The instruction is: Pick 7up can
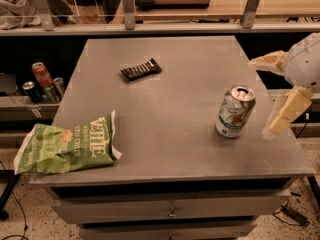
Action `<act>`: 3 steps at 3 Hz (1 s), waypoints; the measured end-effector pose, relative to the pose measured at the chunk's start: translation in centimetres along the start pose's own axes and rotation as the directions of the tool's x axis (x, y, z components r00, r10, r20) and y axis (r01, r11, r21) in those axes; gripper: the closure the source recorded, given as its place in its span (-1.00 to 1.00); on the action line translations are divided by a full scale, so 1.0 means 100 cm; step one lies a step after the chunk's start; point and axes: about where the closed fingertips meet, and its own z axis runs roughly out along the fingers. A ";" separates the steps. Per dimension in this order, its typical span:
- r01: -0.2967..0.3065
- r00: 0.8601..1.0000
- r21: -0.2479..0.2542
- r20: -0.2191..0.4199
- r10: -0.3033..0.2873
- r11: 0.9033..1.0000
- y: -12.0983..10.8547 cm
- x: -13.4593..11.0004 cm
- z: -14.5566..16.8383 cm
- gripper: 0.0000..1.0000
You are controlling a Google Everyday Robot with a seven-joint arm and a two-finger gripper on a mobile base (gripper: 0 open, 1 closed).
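A green chip bag (67, 146) is seen at the table's (175, 154) near left corner. Farther back on the right, the 7up can (235, 110) is stood upright, untouched, just left of the gripper (264, 95), whose fingers (290, 109) are spread apart.

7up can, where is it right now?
In the camera view the 7up can stands upright on the grey table, right side, across from the chip bag; the open gripper hovers just right of it, not touching.
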 end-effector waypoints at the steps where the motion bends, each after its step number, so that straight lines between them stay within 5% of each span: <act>1: 0.014 0.997 -0.016 0.072 -0.012 1.000 -0.005 0.001 0.013 -1.00; 3: 0.056 0.986 -0.080 0.160 -0.043 0.995 -0.004 -0.008 0.039 -1.00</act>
